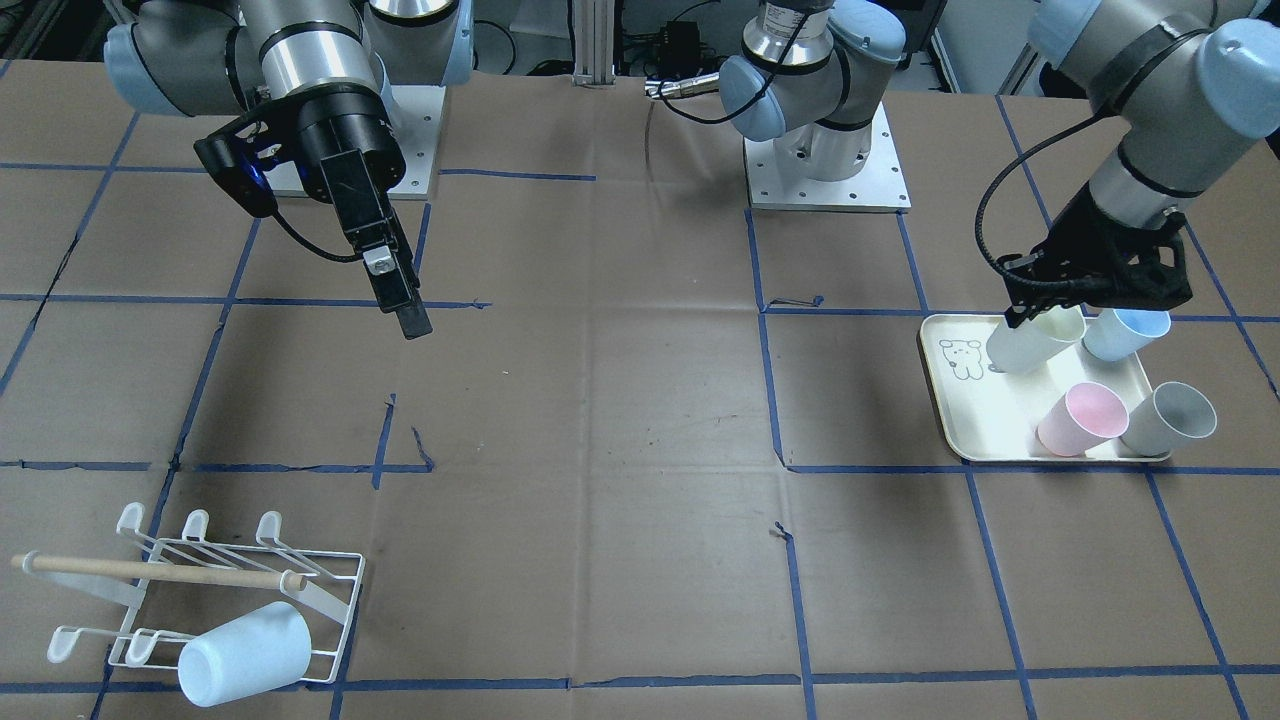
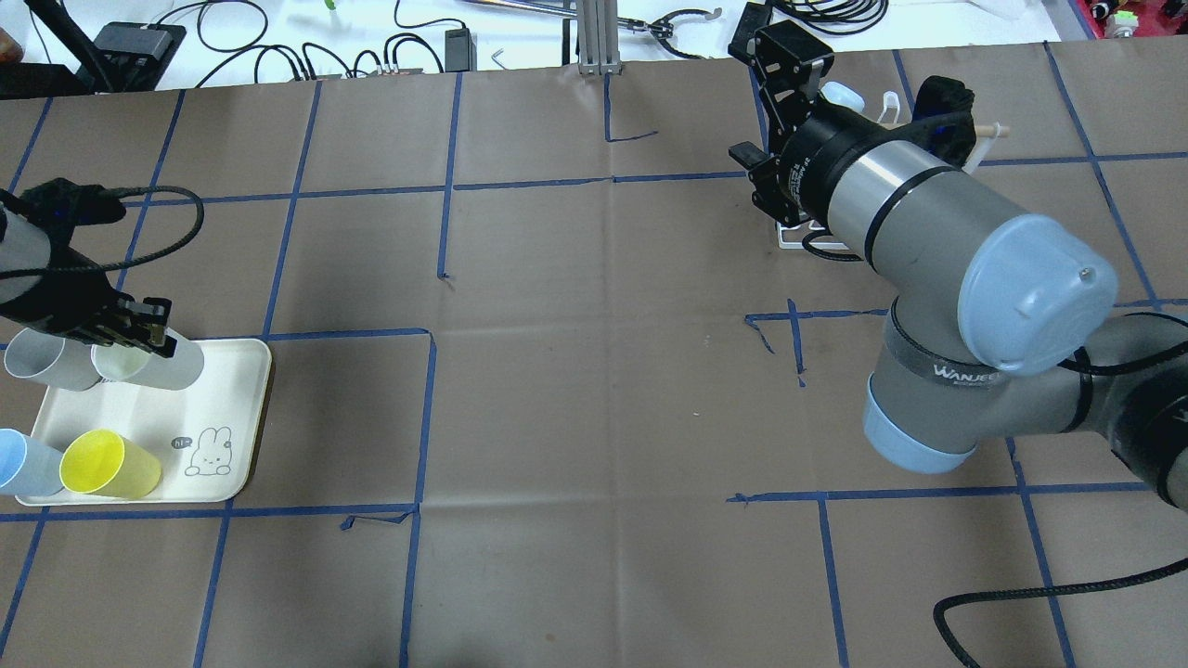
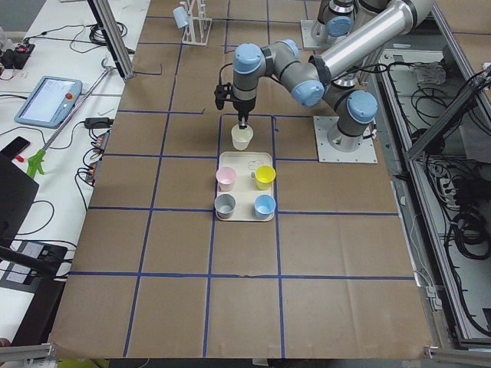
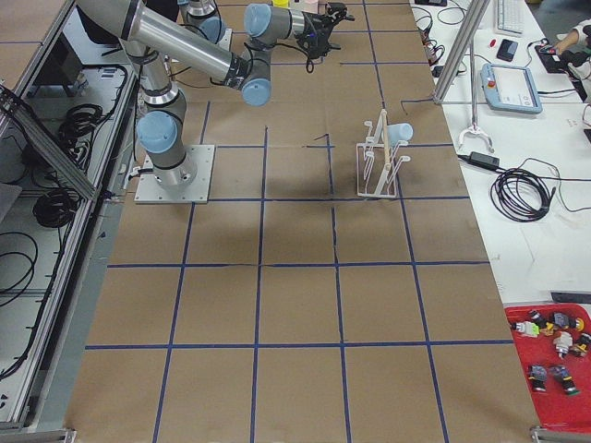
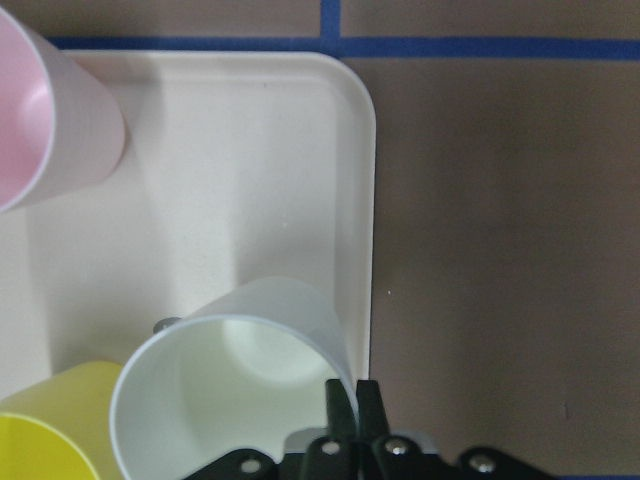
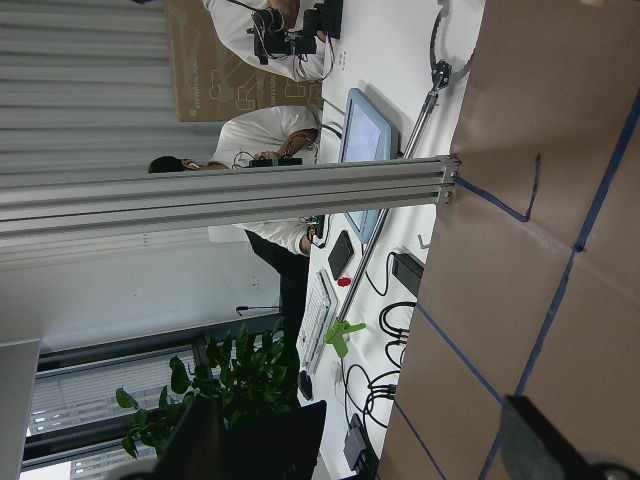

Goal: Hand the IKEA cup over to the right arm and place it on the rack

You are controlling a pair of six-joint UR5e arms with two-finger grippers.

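My left gripper [image 1: 1032,316] is shut on the rim of a white IKEA cup [image 1: 1030,342], which tilts over a corner of the cream tray [image 1: 985,420]. In the left wrist view the closed fingertips [image 5: 352,398] pinch the cup's wall [image 5: 235,385]. The right arm's gripper [image 1: 405,310] hangs over bare table, far from the cup. It is open: its fingers [image 6: 540,448] stand wide apart in the right wrist view with nothing between them. The white wire rack [image 1: 230,575] stands near the table's edge on the right arm's side. A pale blue cup [image 1: 245,655] hangs on one prong.
Pink [image 1: 1080,418], grey [image 1: 1168,418] and blue [image 1: 1125,333] cups sit on the tray, and the overhead view shows a yellow one [image 2: 109,464]. Brown paper with blue tape lines covers the table. The right arm's wrist and gripper block most of the rack overhead.
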